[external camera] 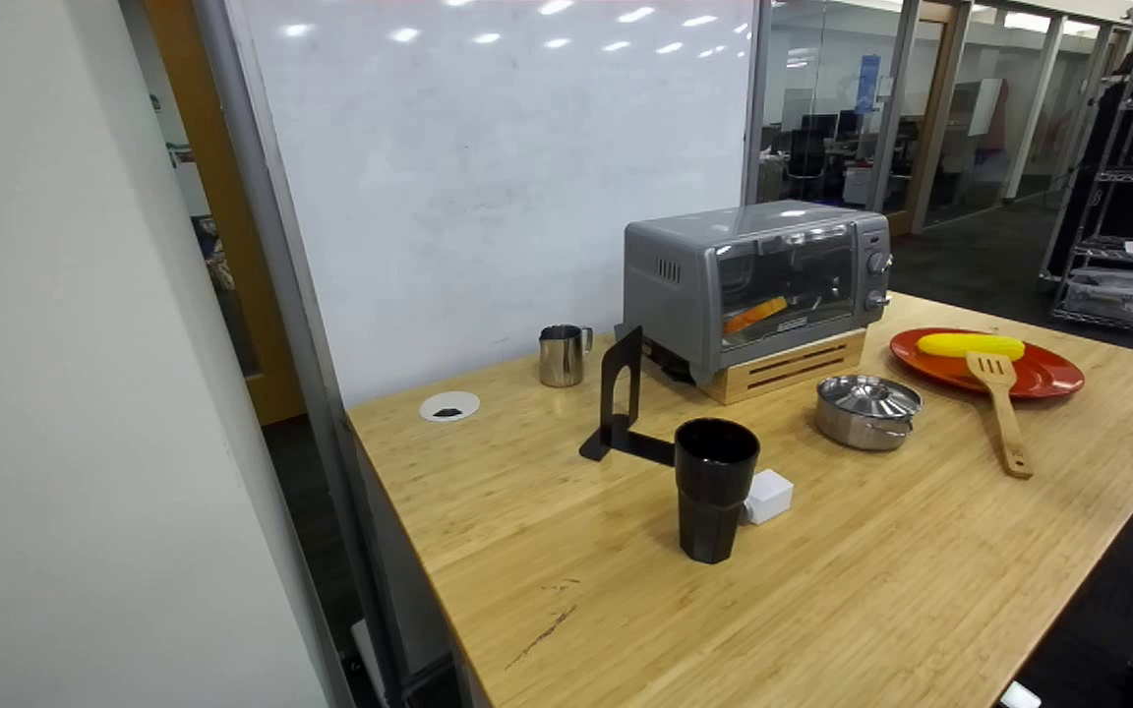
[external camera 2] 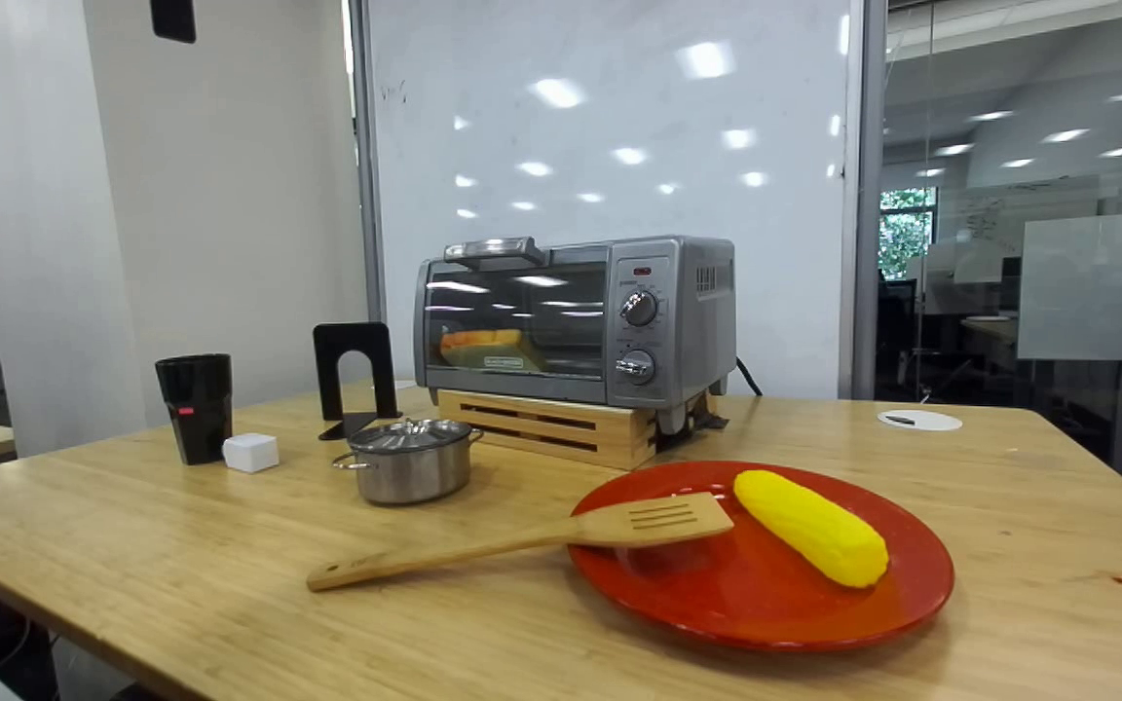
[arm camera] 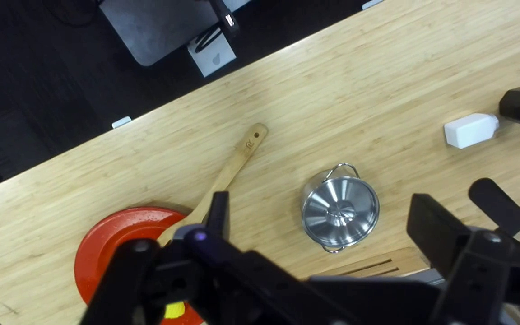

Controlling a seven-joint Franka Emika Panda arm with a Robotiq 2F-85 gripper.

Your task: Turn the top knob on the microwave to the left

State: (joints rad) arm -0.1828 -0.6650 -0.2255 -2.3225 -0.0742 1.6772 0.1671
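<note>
The microwave (external camera 2: 512, 321) is a silver-grey oven with a glass front, raised on a slatted wooden stand; both exterior views show it. Its top knob (external camera 2: 639, 308), round with a shiny grip bar, sits on the control panel right of the window, above a lower knob (external camera 2: 634, 366). That same top knob (external camera: 878, 263) is seen edge-on in an exterior view. My gripper (arm camera: 321, 198) appears in the wrist view, open above the table, nothing held between its fingers. Only a grey sliver of the microwave (arm camera: 424, 276) shows there; the knobs are hidden.
A lidded steel pot (external camera 2: 412, 462) stands before the wooden stand (external camera 2: 542, 428). Nearby are a red plate (external camera 2: 658, 594) with a yellow item (external camera 2: 814, 531), a wooden spatula (external camera 2: 522, 537), a black cup (external camera: 714, 492), a white block (external camera: 770, 495), a black bookend (external camera: 623, 393) and a steel pitcher (external camera: 562, 356).
</note>
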